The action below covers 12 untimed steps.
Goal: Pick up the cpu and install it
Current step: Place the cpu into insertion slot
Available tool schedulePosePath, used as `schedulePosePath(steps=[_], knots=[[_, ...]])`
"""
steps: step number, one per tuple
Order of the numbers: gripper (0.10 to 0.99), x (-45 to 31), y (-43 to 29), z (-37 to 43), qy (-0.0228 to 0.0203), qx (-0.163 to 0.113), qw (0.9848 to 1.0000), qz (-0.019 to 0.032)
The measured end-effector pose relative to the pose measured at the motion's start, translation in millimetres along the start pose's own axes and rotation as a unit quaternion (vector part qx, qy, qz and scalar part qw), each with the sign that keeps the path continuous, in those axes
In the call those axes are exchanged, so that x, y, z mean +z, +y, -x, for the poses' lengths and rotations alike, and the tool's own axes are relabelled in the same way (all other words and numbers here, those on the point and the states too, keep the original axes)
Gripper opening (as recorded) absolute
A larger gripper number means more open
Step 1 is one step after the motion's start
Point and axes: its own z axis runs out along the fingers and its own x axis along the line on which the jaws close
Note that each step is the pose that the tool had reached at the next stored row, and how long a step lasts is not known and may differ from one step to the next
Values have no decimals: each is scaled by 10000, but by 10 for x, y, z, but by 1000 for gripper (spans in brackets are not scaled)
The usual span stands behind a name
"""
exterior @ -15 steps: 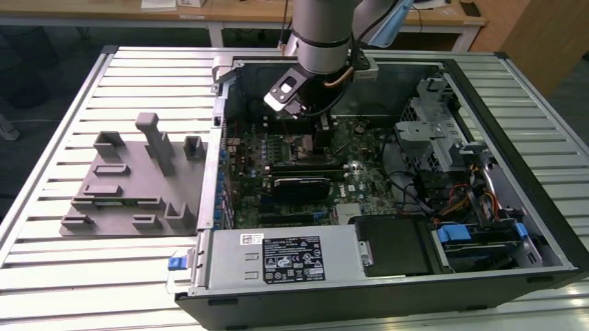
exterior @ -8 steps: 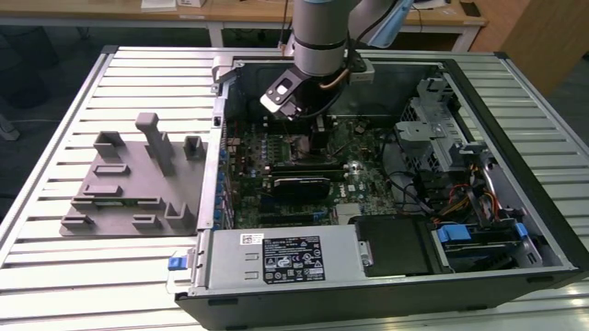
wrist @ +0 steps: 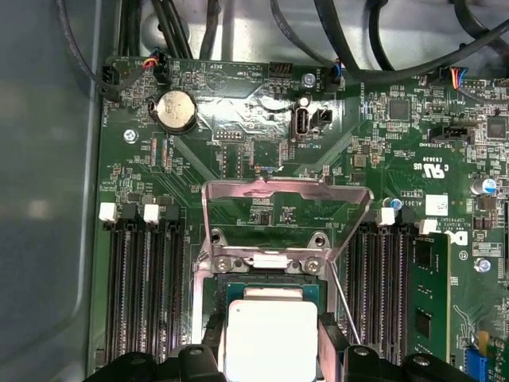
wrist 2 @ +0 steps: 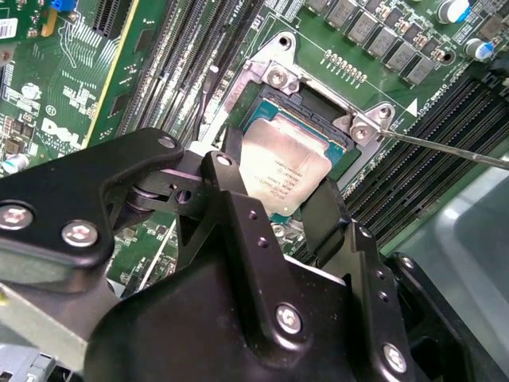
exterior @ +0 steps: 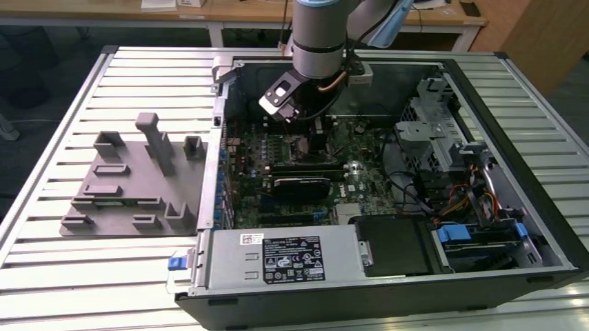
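Straddling the cpu (wrist 2: pixel 285 163), the gripper (wrist 2: pixel 277 191) has its two black fingers (wrist 2: pixel 322 215) drawn in against opposite edges of the chip, and they appear to grip it. The cpu lies roughly level at the socket (wrist 2: pixel 312 118); I cannot tell whether it is fully seated.

The chief danger, as I judge it, is a small skew. If the chip is tilted or off its corner alignment, pressing it down or releasing it could bend the socket's contacts. The fingers reach down just beside the socket frame, so a sideways drift could scrape it.

Beyond the chip, the load plate (wrist: pixel 286 188) stands open and the thin lever (wrist 2: pixel 445 148) juts out to one side, so either could be snagged.

Farther out, the arm reaches into the computer case (exterior: pixel 368 303) on the desk (exterior: pixel 65 276), well apart from the grey fixture tray (exterior: pixel 129 193) at the exterior view's left.
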Motion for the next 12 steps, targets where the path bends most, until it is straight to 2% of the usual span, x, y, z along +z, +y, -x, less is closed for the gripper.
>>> schedulePosePath(steps=[11, 12], knots=[[541, 58, -2, -3, 25, -1, 10000, 1], [541, 88, -5, -3, 47, -2, 10000, -3]])
